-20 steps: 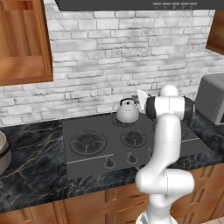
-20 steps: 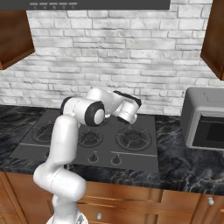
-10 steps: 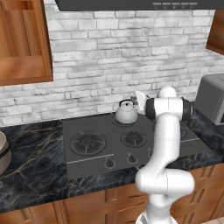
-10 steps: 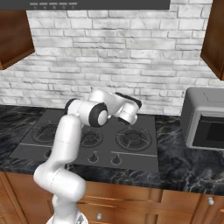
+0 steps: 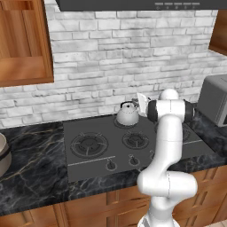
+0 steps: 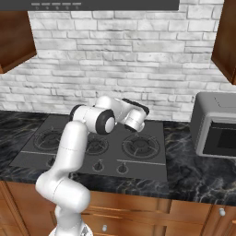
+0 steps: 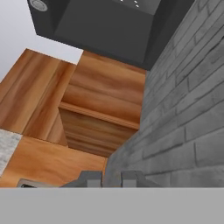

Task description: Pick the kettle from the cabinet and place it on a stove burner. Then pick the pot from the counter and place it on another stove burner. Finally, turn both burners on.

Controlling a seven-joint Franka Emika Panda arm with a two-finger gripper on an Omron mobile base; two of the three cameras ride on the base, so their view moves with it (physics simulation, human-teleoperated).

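Small silvery-white kettle [image 5: 127, 115] sits on rear burner, just left of pincer [image 7: 111, 178]; jaws narrow, empty. Careless swing could topple it.

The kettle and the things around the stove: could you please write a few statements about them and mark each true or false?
1. The kettle stands on a rear burner of the stove. True.
2. The pot sits on a front burner. False: it is on the counter, left of the stove.
3. The tool is shut. True.
4. The tool grips the kettle's handle. False: it holds nothing and points up at a wall cabinet.
5. A microwave stands right of the stove. True.
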